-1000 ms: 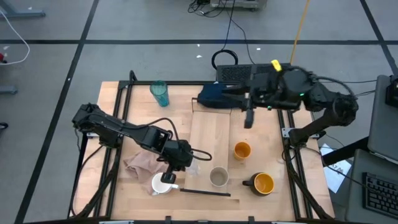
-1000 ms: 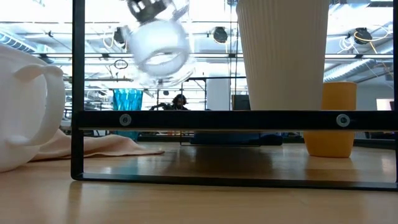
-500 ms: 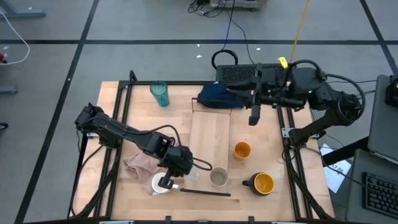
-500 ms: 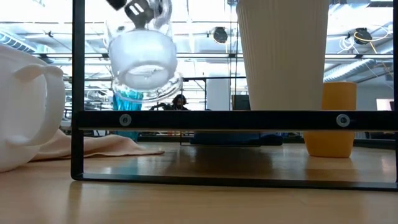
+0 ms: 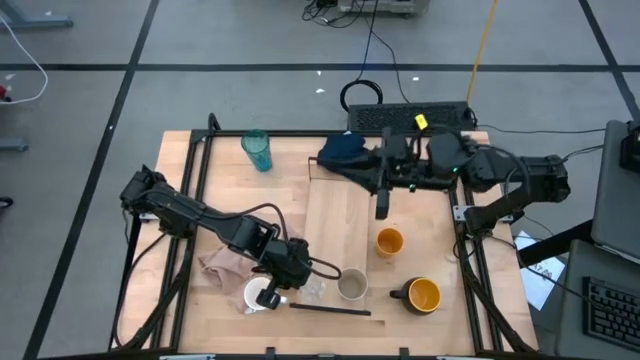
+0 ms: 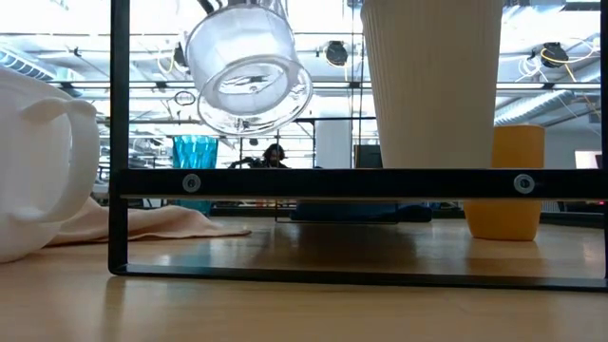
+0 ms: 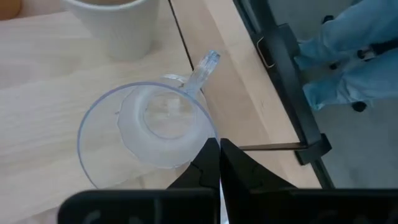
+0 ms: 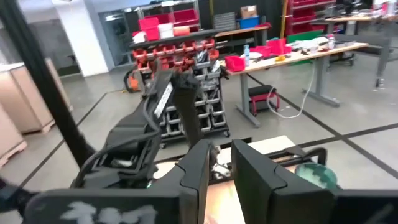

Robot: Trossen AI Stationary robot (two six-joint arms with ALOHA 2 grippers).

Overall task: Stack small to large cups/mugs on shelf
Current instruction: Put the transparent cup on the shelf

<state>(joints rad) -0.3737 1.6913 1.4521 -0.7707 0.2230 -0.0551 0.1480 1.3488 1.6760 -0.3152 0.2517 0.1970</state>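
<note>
From above we see the left gripper [image 5: 268, 296] low near the front edge of the table, its fingers clenched on the rim of the tiny clear cup [image 7: 149, 127], which hangs tilted in the air, its mouth turned mostly up. Just beside it stand the white mug [image 5: 258, 296], next to a crumpled cloth [image 5: 225, 262], and the beige cup [image 5: 351, 285]. The small orange cup [image 5: 389, 241] and the dark yellow-lined mug [image 5: 423, 294] stand to the right of the shelf [image 5: 338, 215]; the tall teal tumbler [image 5: 257, 150] stands at the far left corner. The right gripper [image 5: 381, 205] hovers over the shelf's far end, fingers nearly together, grasping nothing.
</note>
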